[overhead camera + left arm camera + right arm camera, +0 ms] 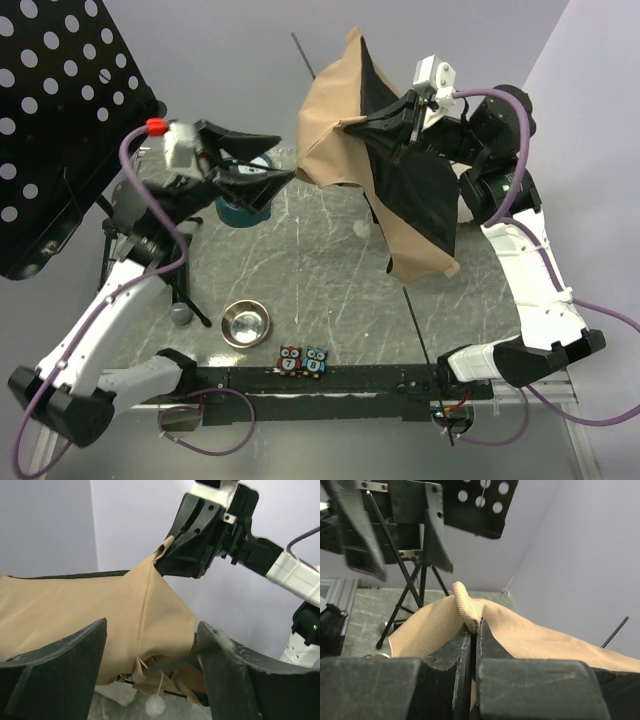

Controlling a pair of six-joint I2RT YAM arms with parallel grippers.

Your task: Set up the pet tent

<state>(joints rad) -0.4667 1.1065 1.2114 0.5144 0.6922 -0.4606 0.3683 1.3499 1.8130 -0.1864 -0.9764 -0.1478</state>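
The pet tent [335, 130] is a tan fabric sheet with a black panel [420, 185]. It hangs collapsed above the back of the table. My right gripper [355, 125] is shut on a fold of its fabric and holds it up; the pinch shows in the right wrist view [476, 629] and in the left wrist view [172, 555]. My left gripper [283, 158] is open at the tent's left edge. In the left wrist view [152, 630] the fabric [75, 615] lies just beyond the jaws, which are not closed on it. The white pom-pom [155, 706] dangles below. A thin black pole [425, 345] runs down toward the near edge.
A blue bowl stand [243, 208] sits under the left gripper. A steel bowl [246, 323] and two owl figures [302, 362] lie near the front. A black perforated music stand [60, 110] fills the left, its tripod legs [185, 295] on the table.
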